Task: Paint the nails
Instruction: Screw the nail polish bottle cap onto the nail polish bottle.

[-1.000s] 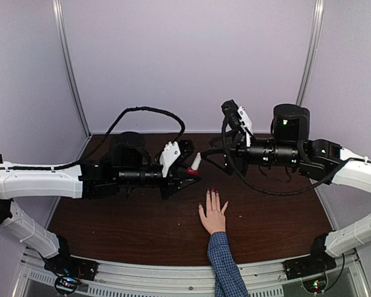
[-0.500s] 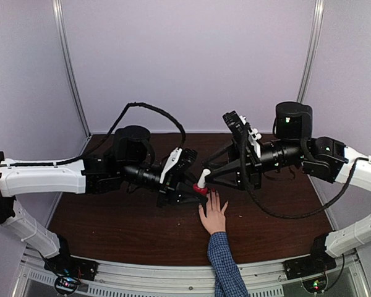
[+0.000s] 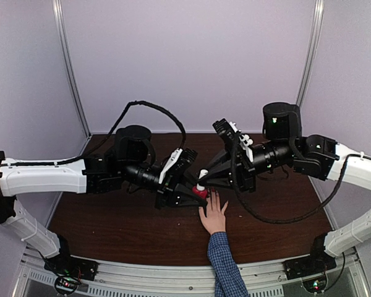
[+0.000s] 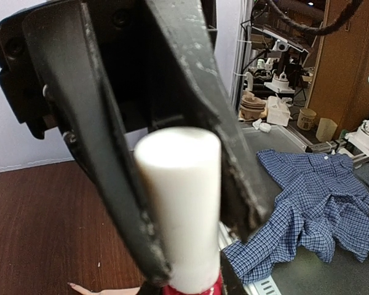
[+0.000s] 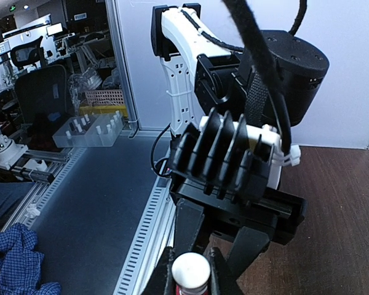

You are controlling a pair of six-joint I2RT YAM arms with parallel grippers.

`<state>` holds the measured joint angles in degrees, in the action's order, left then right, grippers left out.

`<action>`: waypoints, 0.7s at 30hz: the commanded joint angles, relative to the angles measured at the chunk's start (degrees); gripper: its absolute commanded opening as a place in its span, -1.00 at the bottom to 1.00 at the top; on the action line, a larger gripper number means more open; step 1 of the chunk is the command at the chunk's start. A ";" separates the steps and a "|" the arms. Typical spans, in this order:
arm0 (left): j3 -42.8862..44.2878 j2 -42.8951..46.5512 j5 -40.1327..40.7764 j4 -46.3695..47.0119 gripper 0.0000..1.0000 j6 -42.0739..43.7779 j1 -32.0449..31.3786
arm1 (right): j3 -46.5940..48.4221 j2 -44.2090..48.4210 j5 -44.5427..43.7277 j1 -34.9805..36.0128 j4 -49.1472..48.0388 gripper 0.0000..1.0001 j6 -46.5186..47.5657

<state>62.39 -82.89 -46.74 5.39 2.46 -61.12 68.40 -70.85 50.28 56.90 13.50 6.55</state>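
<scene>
Even, soft overhead lighting, faint shadows, overhead view sharp, wrist views blurred up close, no glare

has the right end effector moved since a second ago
Yes. The right end effector has come left and toward the near edge, from above the middle of the counter down to the bottle by the hand.

Both black-and-white arms lean in over the dark brown wooden counter. The left gripper has its jaws clamped on a small red polish bottle with a white cap. The right gripper reaches the cap. A light-skinned hand in a blue checked sleeve lies flat just below, dark red nails near the bottle.
</scene>
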 commanded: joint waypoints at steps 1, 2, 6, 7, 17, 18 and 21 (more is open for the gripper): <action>0.87 0.70 1.94 3.34 -1.00 1.47 0.50 | 1.90 -0.14 2.49 0.49 1.87 -1.00 -1.35; 0.62 0.91 2.37 3.84 -1.00 1.05 0.55 | 1.91 -0.21 2.42 0.45 2.03 -1.00 -1.27; -0.46 2.01 6.07 6.52 -1.00 -1.36 1.31 | 1.70 -0.04 -0.36 0.57 2.57 -1.00 -0.77; -0.77 2.33 8.64 7.09 -1.00 -1.89 1.29 | 1.59 0.07 -1.54 0.53 2.73 -1.00 -0.63; -4.20 4.65 26.56 13.17 -1.00 -5.25 1.40 | -0.82 0.48 -13.69 0.57 -0.67 -1.00 -2.67; -4.27 4.67 28.34 13.16 -1.00 -5.38 1.41 | -0.89 0.36 -15.53 0.58 -0.91 -1.00 -3.12; -4.60 4.91 34.32 13.25 -1.00 -5.60 1.36 | -0.82 -0.43 -20.82 0.58 -1.40 -1.00 -4.27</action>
<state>58.26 -80.05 -25.61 12.45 -1.65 -61.12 68.73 -70.87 35.27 56.82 11.62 5.58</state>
